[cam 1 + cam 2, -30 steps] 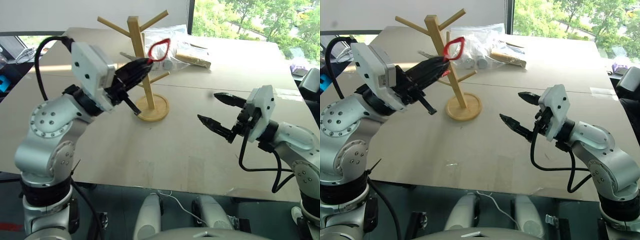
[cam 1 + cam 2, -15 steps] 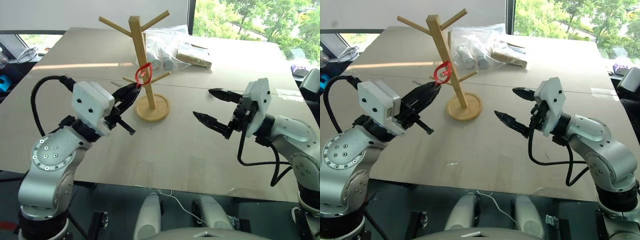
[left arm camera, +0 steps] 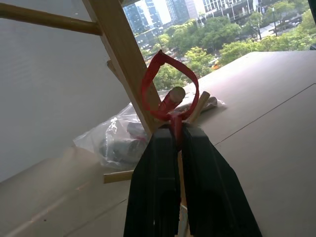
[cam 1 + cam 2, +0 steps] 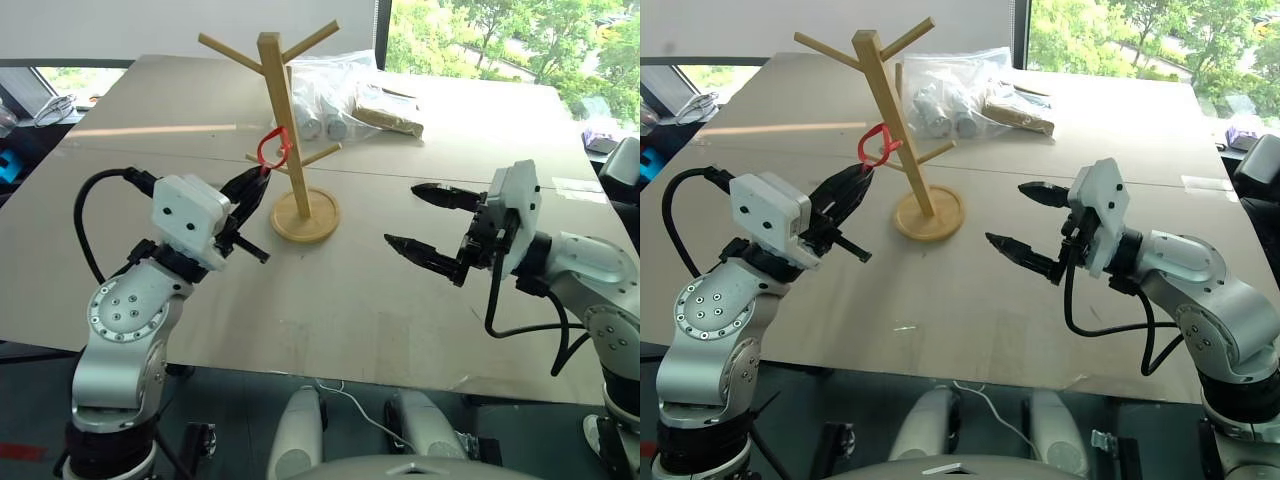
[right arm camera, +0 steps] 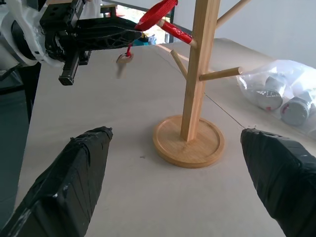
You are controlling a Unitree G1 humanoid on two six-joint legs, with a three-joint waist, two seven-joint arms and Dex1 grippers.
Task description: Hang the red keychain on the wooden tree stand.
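Observation:
The wooden tree stand (image 4: pixel 290 140) is upright on its round base (image 4: pixel 318 222) at the middle of the brown table. My left gripper (image 4: pixel 262 173), just to the left of the post, is shut on the bottom end of the red keychain (image 4: pixel 270 148). In the left wrist view the red keychain's loop (image 3: pixel 165 84) rings the tip of a low slanted peg (image 3: pixel 174 95). A small grey piece (image 5: pixel 123 58) dangles under the fingers. My right gripper (image 4: pixel 403 214) hovers open to the right of the stand with nothing between its fingers.
A clear plastic bag (image 4: pixel 335 95) of small containers and a flat brown packet (image 4: pixel 388 112) lie behind the stand. The table's front edge (image 4: pixel 330 375) runs close below both arms. Bare tabletop lies between the stand and my right gripper.
My left gripper has come down and to the left with the red keychain, from beside the post's top to a low left peg. My right gripper has stayed roughly in place.

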